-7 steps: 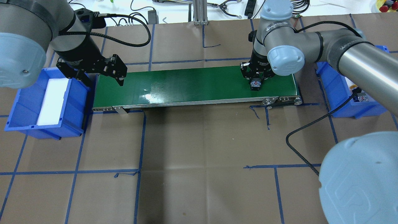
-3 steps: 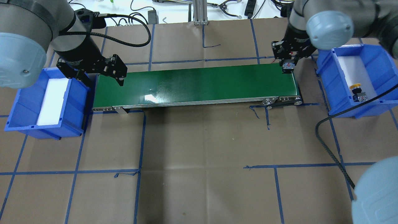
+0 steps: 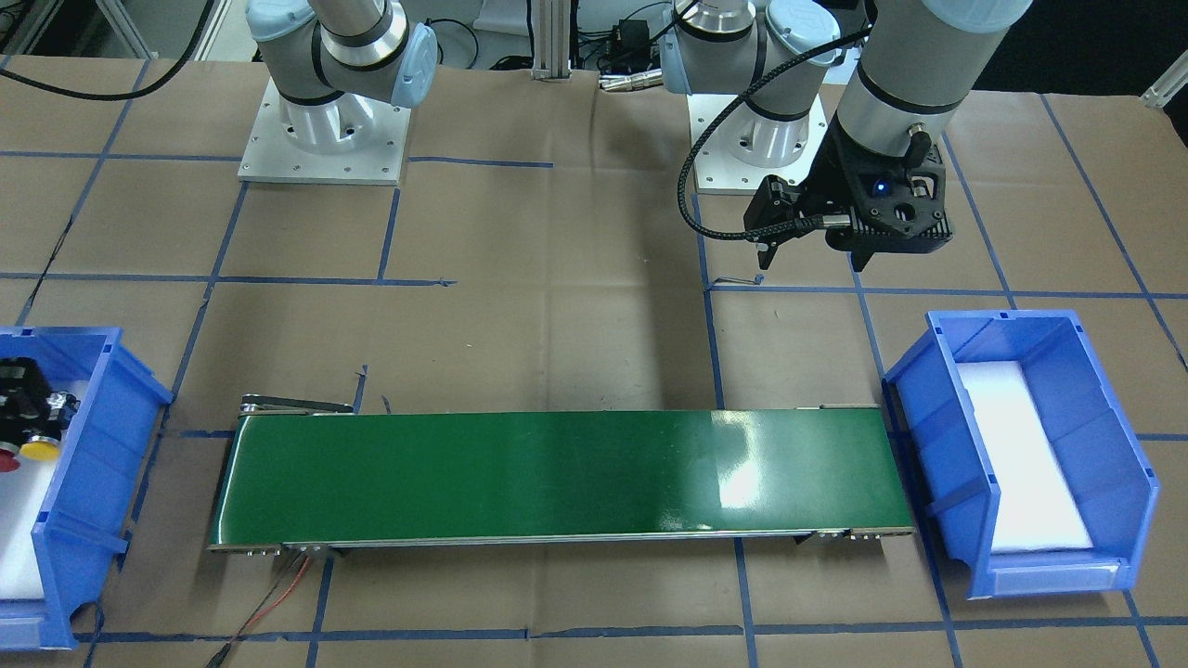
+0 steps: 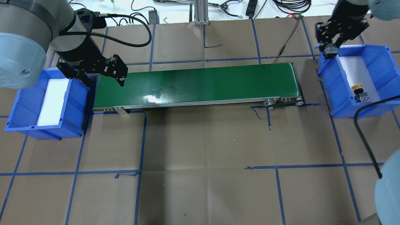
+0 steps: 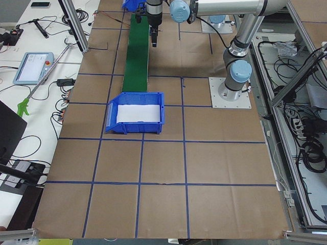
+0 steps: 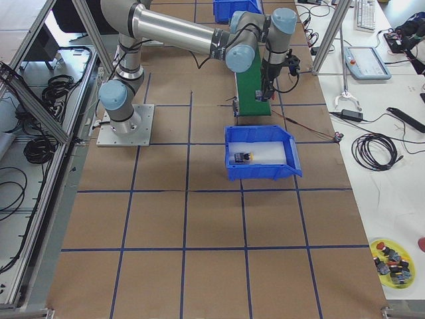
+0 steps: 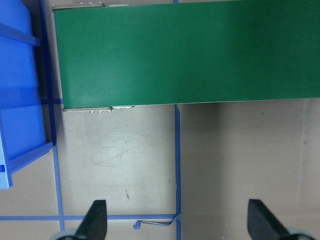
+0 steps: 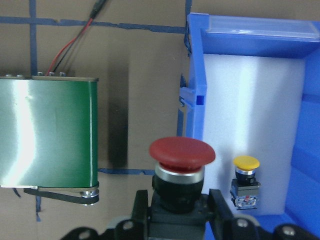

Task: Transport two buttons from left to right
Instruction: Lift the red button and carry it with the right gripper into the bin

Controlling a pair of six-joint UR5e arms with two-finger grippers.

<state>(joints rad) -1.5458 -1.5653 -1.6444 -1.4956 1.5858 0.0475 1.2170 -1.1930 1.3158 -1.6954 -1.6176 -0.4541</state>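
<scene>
My right gripper [image 4: 330, 51] is shut on the red-capped button [image 8: 182, 154] and holds it in the air over the far left corner of the right blue bin [image 4: 383, 62]. The right wrist view shows the fingers [image 8: 141, 212] clamped on the button's black body. The yellow-capped button [image 4: 357, 86] lies on the white foam in that bin, and also shows in the right wrist view [image 8: 246, 164]. My left gripper [image 4: 105, 80] hangs open and empty by the left end of the green conveyor belt [image 4: 197, 83]. Its fingertips [image 7: 96, 220] are far apart.
The left blue bin [image 4: 18, 107] holds only white foam and sits beside the belt's left end. A red and black wire [image 4: 286, 42] runs from the belt's right end across the brown paper. My right arm's black cable [image 4: 364, 137] hangs in front of the right bin.
My right gripper has lifted the red button off the belt's right end and carried it right and away from me to the right bin's corner. The left arm has not moved.
</scene>
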